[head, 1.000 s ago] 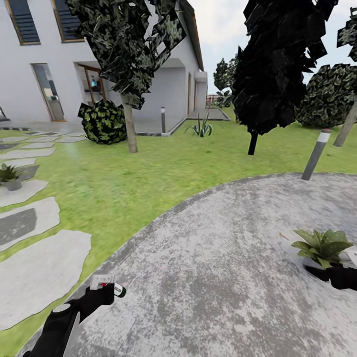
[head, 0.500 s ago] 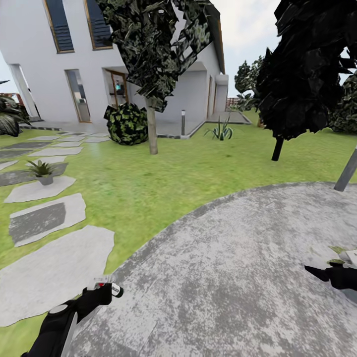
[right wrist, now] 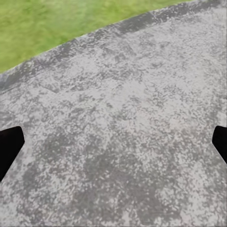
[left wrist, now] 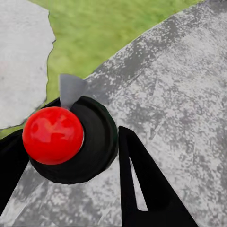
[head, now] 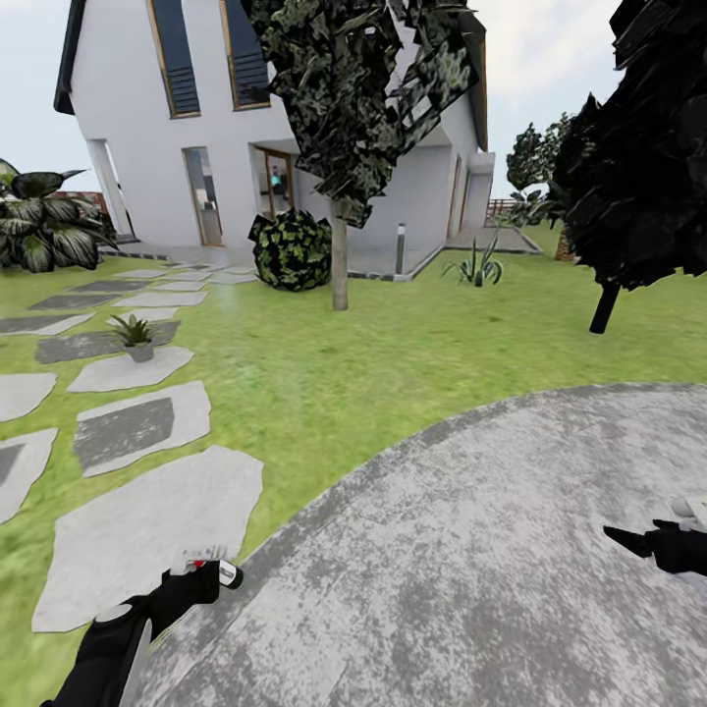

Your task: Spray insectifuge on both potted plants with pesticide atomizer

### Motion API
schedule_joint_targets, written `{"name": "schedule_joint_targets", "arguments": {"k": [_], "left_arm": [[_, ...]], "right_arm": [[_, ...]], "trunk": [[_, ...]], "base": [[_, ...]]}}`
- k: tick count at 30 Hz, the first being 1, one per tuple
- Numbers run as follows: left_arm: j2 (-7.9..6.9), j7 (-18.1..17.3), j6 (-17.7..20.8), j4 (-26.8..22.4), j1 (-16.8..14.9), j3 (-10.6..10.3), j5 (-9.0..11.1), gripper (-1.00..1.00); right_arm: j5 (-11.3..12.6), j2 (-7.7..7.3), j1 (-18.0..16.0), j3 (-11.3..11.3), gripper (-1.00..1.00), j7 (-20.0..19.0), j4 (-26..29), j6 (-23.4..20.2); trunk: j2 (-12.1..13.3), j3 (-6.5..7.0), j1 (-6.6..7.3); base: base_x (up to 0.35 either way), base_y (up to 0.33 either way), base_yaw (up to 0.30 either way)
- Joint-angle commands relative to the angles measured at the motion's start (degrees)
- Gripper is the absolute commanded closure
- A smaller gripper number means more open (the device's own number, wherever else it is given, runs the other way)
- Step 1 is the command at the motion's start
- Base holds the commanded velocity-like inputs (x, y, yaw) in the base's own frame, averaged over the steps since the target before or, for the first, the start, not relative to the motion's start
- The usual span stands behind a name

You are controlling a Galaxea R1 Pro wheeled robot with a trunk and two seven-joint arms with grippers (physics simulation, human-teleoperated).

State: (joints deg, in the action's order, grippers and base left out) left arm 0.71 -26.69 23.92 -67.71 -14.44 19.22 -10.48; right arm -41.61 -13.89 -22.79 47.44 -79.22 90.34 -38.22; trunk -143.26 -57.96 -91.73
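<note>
We've swung left: the paving-side plant left view, the potted plant (head: pixel 135 336) on the stepping stones (head: pixel 147 424) looks like the next target. Left gripper (head: pixel 208 575) clamps the pesticide atomizer (left wrist: pixel 71 140); right gripper (head: pixel 643 542) spread, empty.

The left arm (head: pixel 103 650) rises from the lower left corner of the head view, black with a pale panel along its forearm, angled up and toward the middle, and its left pincer (head: pixel 201 581) is closed around the pesticide atomizer (head: pixel 218 570), whose red-tipped black top (left wrist: pixel 53 135) sits between the dark fingers (left wrist: pixel 142 179) in the left wrist view. The right pincer (head: pixel 640 542) reaches in from the right edge of the head view, low and pointing toward the left, with its jaws spread wide, their black tips (right wrist: pixel 9 146) at opposite edges of the right wrist view.
</note>
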Motion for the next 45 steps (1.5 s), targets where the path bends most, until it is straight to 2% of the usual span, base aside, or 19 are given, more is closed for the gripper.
{"name": "schedule_joint_targets", "arguments": {"k": [1,18,31,45], "left_arm": [[0.08,-0.6,0.2,-0.1,0.0,0.2,-0.5,1.00],[0.08,-0.6,0.2,-0.1,-0.1,0.3,-0.5,1.00],[0.08,-0.6,0.2,-0.1,-0.1,0.3,-0.5,1.00],[0.08,-0.6,0.3,-0.1,0.0,0.3,-0.4,1.00]], "right_arm": [[-0.4,-0.04,-0.1,0.1,-1.00,-0.5,0.1,-0.5],[-0.3,-0.25,-0.1,0.1,-1.00,-0.5,-0.1,-0.5],[-0.2,-0.35,-0.1,0.1,-1.00,-0.1,-0.2,-0.4],[-0.2,-0.39,-0.1,0.1,-1.00,-0.1,-0.2,-0.4]], "trunk": [[0.0,-0.01,-0.02],[0.0,0.08,-0.02],[0.0,-0.63,-0.02],[0.0,-0.70,-0.02]], "base": [[0.260,0.203,0.153],[0.264,0.206,0.020],[0.265,0.207,0.035],[0.254,0.252,0.005]]}}
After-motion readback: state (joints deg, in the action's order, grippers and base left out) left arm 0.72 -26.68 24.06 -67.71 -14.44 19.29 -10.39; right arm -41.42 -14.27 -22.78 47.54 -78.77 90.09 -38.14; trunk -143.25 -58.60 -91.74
